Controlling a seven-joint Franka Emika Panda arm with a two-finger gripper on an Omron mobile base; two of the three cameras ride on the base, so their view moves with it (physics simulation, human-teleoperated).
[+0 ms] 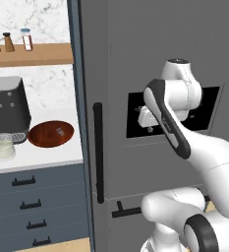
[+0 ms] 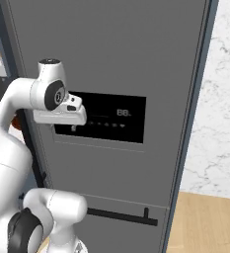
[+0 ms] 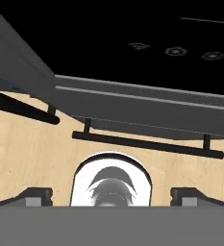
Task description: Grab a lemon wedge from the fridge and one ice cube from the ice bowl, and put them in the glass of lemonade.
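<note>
Item 1, fridge [image 1: 155,59]: standing shut, dark grey, taking up most of both base views. Its long black handle [image 1: 98,152] is running vertically at about 9 o'clock of the arm in the left base view; the black dispenser panel [image 2: 114,118] is sitting at centre of the right base view. A lower drawer bar [image 2: 121,216] is lying at 6 o'clock of the panel.

Item 2, gripper [image 3: 111,194]: hanging in front of the dispenser panel, pointing downward, with jaws standing wide apart and holding nothing. The hand view is looking down past the panel's edge to the drawer bar and the wooden floor [image 3: 27,149].

Item 3, bowl [image 1: 50,133]: resting on the white counter [image 1: 47,156] at 9 o'clock of the fridge handle, with a tiny pale cube [image 1: 60,131] lying inside.

Item 4, glass [image 1: 2,146]: standing at 8 o'clock of the bowl, just beside it, in front of a dark coffee machine [image 1: 7,108].

Item 5, lemon wedge: presumably sitting behind the closed door.

Status: judging by the layout, nothing is yet accomplished. Opening the door, fetching the wedge, picking the cube and dropping both into the glass are all remaining.
</note>
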